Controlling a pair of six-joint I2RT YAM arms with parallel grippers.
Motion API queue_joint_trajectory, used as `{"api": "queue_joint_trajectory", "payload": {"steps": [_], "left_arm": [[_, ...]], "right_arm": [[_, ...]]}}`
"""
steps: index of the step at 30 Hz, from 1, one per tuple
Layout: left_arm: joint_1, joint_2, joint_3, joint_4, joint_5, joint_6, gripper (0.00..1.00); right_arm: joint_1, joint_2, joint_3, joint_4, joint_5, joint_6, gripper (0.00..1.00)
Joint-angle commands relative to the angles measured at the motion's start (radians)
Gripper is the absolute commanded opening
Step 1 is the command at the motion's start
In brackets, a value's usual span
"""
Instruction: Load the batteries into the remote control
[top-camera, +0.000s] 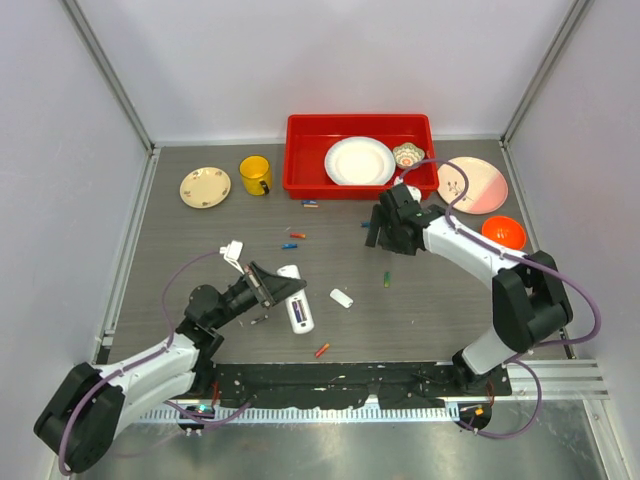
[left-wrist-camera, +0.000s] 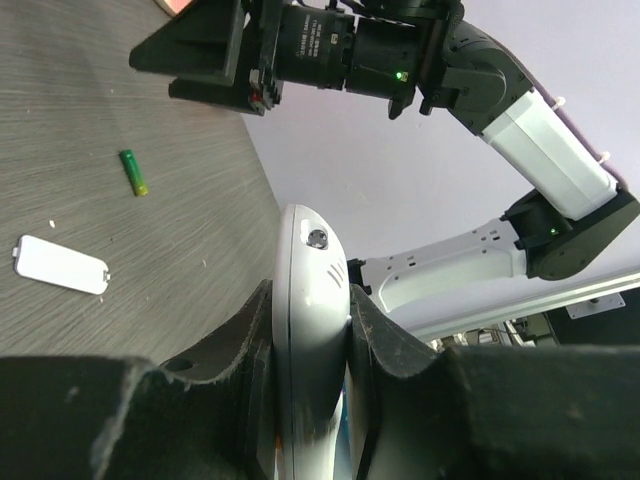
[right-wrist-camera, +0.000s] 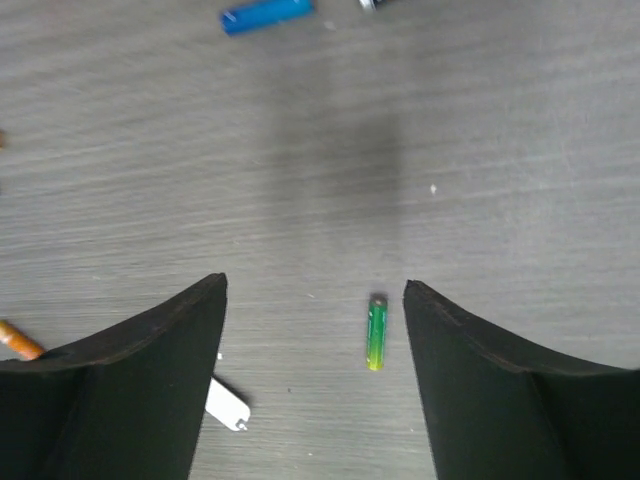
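Centrally, left gripper (left-wrist-camera: 311, 335) clamps the remote control (left-wrist-camera: 305, 300); right gripper (right-wrist-camera: 315, 290) hangs open near green battery (right-wrist-camera: 376, 333), by red tray (top-camera: 350, 191) edge

remote (left-wrist-camera: 308, 300) clamped edgewise (batteries (right-wrist-camera: 376, 333) scattered)

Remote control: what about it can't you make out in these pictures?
- Remote control lower half: left wrist view, hidden by the left gripper clamping it.
- Battery slot: top view, too small to tell whether it is filled.
- Right wrist view: the remote control lies outside the frame.
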Motion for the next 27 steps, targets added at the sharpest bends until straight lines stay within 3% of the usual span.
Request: {"api": "queue_joint_trajectory", "payload": {"steps": [1, 10, 27], "left_arm": [[-0.020, 0.027, 0.014, 0.057, -0.030, 0.035, 0.00], [-0.039, 0.101, 0.032, 0.100, -0.009, 0.040, 0.00], [-0.057, 0.170, 0.033, 0.163, -0.004, 0.040, 0.00]], "right_arm": [[0.003, 0.008, 0.001, -0.070, 0.033, 0.041, 0.72], [0.004, 0.094, -0.038, -0.081, -0.026, 0.005, 0.48], [0.004, 0.118, -0.064, -0.127, 0.029, -0.042, 0.47]]}}
